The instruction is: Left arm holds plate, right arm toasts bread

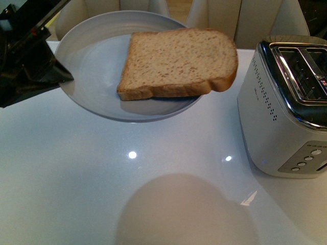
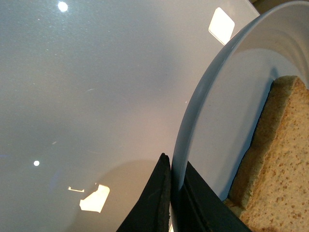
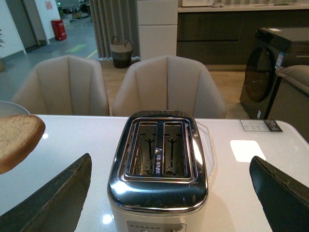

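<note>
Closest to the robot, a big round shadow [image 1: 186, 214] lies on the shiny white table [image 1: 61, 178]. Small lights shine back from the tabletop.

A bit further on, the left pincer [image 1: 36, 71] holds the plate [image 1: 92, 61] up in the air above the table. Most of this pincer is cut off by the side of the front picture, so only its black tip and a small red mark show. The left wrist view is clearer (it looks right along the jaws). The two black jaws are pressed onto the plate's rim, one on each side, pinching it.

The bread [image 1: 179, 64] lies flat on the plate, on the side away from the left pincer. Bare plate shows between the two, so they do not touch. The bread's round end pokes out over the rim, toward the toaster [image 1: 283, 107].

The toaster stands on the table to the right, apart from the plate. Its right side is cut off by the picture's edge.

The right pincer [image 3: 170, 160] shows only in its own wrist view. Its two dark fingers [image 3: 58, 198] are spread wide and hold nothing, and their lower parts are cut off. The toaster sits just beyond them, with its two slots facing up.

Furthest away, pale chairs [image 3: 169, 87] stand behind the table.
</note>
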Robot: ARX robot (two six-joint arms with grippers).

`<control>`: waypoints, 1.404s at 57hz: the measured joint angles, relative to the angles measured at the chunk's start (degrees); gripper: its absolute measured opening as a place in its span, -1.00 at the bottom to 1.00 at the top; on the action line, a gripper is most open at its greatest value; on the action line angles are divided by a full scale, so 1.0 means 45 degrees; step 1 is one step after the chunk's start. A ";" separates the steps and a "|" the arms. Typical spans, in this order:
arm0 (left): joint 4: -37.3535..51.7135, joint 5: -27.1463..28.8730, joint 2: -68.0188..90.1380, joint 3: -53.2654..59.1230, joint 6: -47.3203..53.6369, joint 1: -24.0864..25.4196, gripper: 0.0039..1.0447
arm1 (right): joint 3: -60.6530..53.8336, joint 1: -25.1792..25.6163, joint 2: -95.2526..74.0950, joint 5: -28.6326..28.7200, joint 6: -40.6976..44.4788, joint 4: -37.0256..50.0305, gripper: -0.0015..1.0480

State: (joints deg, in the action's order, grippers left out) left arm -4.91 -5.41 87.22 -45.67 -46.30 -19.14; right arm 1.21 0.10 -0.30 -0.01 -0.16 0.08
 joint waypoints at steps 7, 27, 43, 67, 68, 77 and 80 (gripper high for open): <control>-0.0495 0.0272 0.0000 -0.0656 -0.0442 -0.0636 -0.95 | 0.0000 0.0000 0.0000 0.0000 0.0000 0.0000 0.83; -0.1156 0.0636 -0.0355 -0.1569 -0.1234 -0.1880 -0.95 | 0.0000 0.0000 0.0000 0.0000 0.0000 0.0000 0.83; -0.1161 0.0631 -0.0452 -0.1583 -0.1277 -0.1967 -0.95 | 0.0000 0.0000 0.0000 0.0000 0.0000 0.0000 0.83; -0.1166 0.0627 -0.0461 -0.1583 -0.1316 -0.1972 -0.95 | 0.1778 -0.0627 -0.3002 -0.2084 -0.2778 -0.4541 0.83; -0.1166 0.0617 -0.0461 -0.1583 -0.1321 -0.1977 -0.95 | 0.1860 -0.0583 -0.3337 -0.2025 -0.2982 -0.4614 0.83; -0.1166 0.0646 -0.0461 -0.1583 -0.1336 -0.1972 -0.95 | 0.2837 0.0063 -0.4964 -0.0996 -0.3808 -0.3463 0.83; -0.1166 0.0607 -0.0461 -0.1583 -0.1341 -0.1977 -0.95 | 0.3371 0.0233 -0.5824 -0.0505 -0.4153 -0.2817 0.83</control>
State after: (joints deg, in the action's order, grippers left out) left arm -10.15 -2.68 85.14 -52.80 -52.34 -28.03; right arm 16.38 1.15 -26.50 -2.28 -18.85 -12.60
